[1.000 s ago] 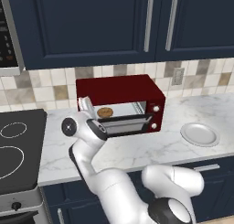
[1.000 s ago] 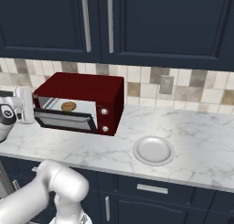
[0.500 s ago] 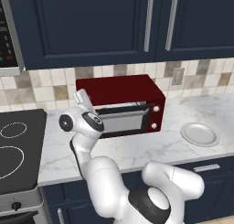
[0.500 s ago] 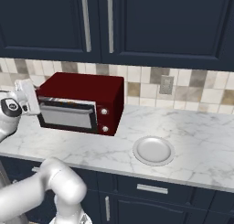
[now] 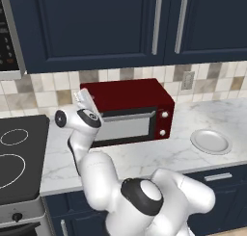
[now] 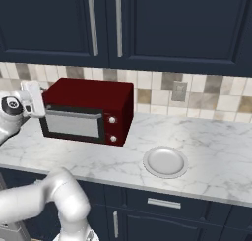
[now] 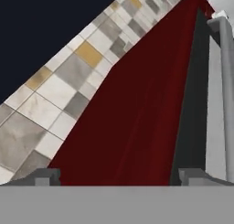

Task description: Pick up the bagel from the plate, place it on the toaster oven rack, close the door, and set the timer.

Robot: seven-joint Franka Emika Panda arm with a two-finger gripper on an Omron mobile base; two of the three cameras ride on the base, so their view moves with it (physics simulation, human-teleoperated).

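Observation:
The red toaster oven point(image 5: 132, 98) stands on the counter with its door point(image 5: 126, 127) upright and shut. Behind the pale glass the bagel and the toaster oven rack are hidden. My gripper point(image 5: 83, 97) sits at the oven's upper left corner, level with the door's top edge. In the hand view the gripper point(image 7: 119, 175) is open, its fingertips point(image 7: 45, 175) wide apart with nothing between them, looking along the red oven top beside the door's black frame point(image 7: 192, 104) and silver handle point(image 7: 224, 81). The plate point(image 5: 210, 141) lies bare to the oven's right.
Two white knobs point(image 5: 164, 123) sit on the oven's right front panel. A stovetop point(image 5: 14, 153) borders the counter on the left. Dark blue cabinets point(image 5: 120, 23) hang above, and a tiled wall with an outlet point(image 5: 187, 80) runs behind. The marble counter point(image 6: 206, 141) stretches right of the plate point(image 6: 165, 162).
The oven door has swung up from hanging open, with the bagel showing inside, to fully shut. My gripper rose with it to the oven's upper left corner.

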